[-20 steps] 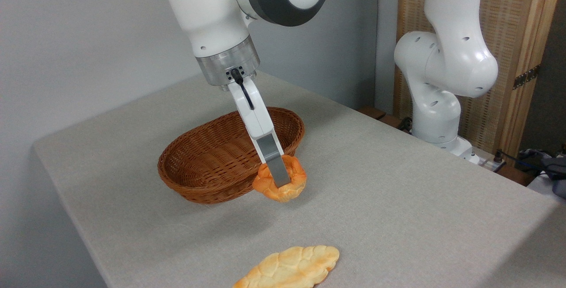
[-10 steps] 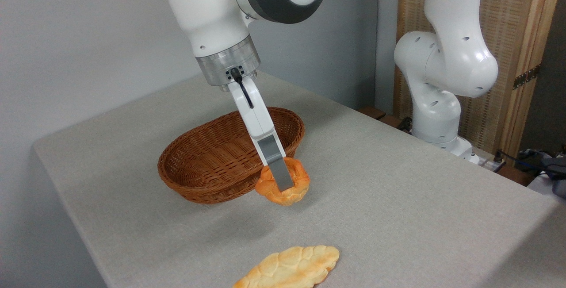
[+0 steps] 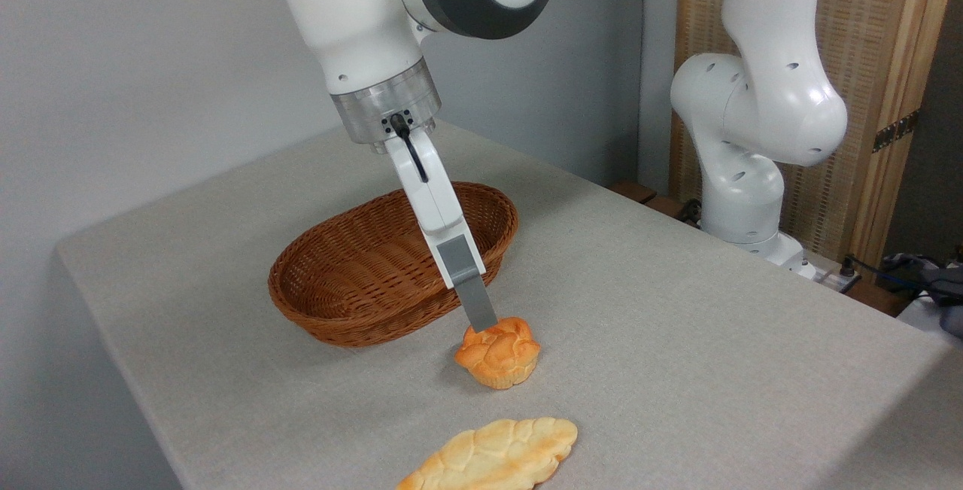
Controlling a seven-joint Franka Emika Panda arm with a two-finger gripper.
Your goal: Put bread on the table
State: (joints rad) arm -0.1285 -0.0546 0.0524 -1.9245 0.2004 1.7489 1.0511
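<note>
The bun sits on the table, freed by the gripper, whose near fingertip could still nudge it over.

The bread, a small round bun with a golden-orange crust and a knotted, lumpy top, is sitting upright on the worktop, its paler underside resting flat on the surface. It is lying near the front middle of the worktop and casting a soft shadow to its left. The worktop is showing a light grey-beige, fabric-like texture and a rounded corner at the left, and it is stretching wide around the bun.
</note>
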